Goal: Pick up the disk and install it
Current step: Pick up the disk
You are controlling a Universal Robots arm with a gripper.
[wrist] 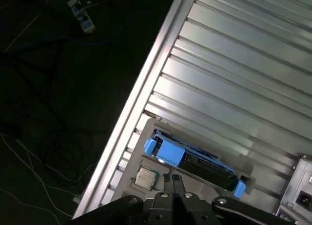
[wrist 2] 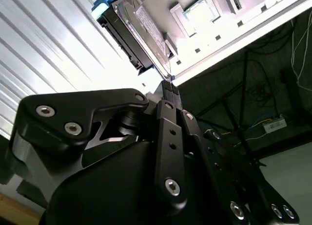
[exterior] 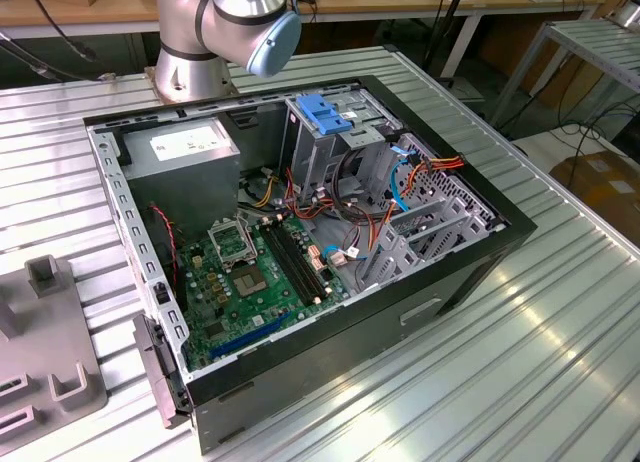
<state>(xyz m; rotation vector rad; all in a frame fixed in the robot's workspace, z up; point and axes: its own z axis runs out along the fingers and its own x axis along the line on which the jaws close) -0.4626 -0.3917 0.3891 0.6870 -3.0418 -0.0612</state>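
In both wrist views the black hand is seen nearest. Its fingertips are brought together, with nothing clamped between them. The disk is found just ahead of the fingertips, near them but not touched. It is carried on a pale fixture plate and framed by a light-blue bracket; its white label is shown in the second wrist view. Whether it lies flat or stands on edge cannot be told. A small square processor chip is seated on the same plate, just beside the disk. The plate rests at the edge of the ribbed metal bench. Beyond that edge a dark floor strewn with cables is seen.

In the exterior view a grey moulded tray is placed nearest, at 8 o'clock of the open computer case. Inside the case:

- The motherboard is mounted at 7 o'clock.
- A grey box with a white sticker is fitted at 11 o'clock.
- A metal cage topped by a blue handle is fitted at 1 o'clock.

Farthest, at 12 o'clock of the case, the arm base is set on the bench.
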